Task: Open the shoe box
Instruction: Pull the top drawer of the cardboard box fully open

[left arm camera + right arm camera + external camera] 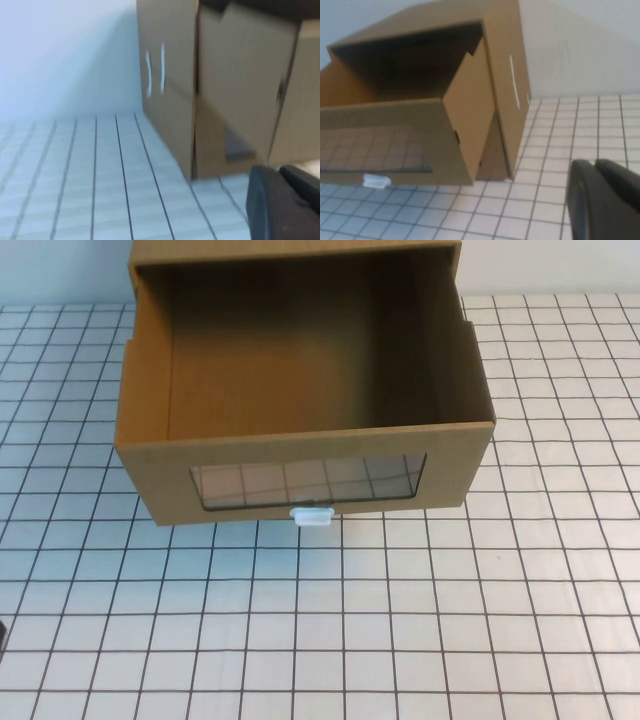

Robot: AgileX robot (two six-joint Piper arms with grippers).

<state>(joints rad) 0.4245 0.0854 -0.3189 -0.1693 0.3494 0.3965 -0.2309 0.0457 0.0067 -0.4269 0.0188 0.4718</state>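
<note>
The brown cardboard shoe box [300, 455] stands at the back middle of the table. Its drawer is pulled out of the outer sleeve [290, 250] toward me and shows an empty inside. The drawer front has a clear window [305, 480] and a small white pull tab [312, 514] below it. Only a sliver of one gripper shows in the high view. In the right wrist view my right gripper [594, 164] is shut and holds nothing, apart from the box [395, 130] and its tab [376, 181], off the box's right side. My left gripper [277, 172] is shut and empty, off the box's [240, 90] left side.
The table [450, 620] is white with a black grid, and a pale wall [60, 50] stands behind the box. A dark sliver [2, 635] shows at the left edge of the high view.
</note>
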